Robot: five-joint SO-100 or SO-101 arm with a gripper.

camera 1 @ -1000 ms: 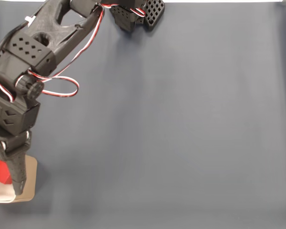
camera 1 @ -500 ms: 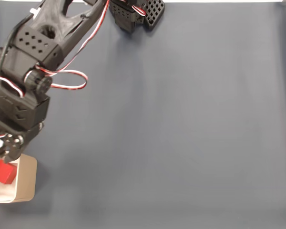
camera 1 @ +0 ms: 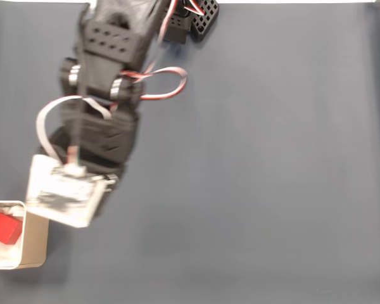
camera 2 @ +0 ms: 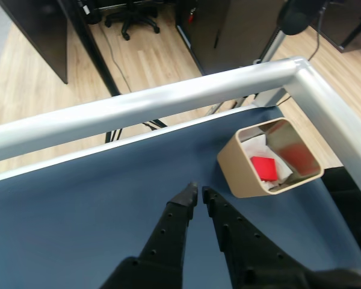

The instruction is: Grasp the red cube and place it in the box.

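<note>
resting inside the box (camera 2: 246, 171), the red cube (camera 2: 265, 167) lies on white lining, ahead and to the right of the gripper (camera 2: 198, 194); gripper fingertips nearly together, clamped on nothing, above the blue surface (camera 2: 78, 205); box apart from gripper.

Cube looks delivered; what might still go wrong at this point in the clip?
1. The box sits at the very corner of the blue mat, beside the metal rail; a bump from the arm might push it off the mat.
2. The pincer is low and near the box, with its tips close together, so a stray sweep may clip the rim and jostle the red cube.
</note>
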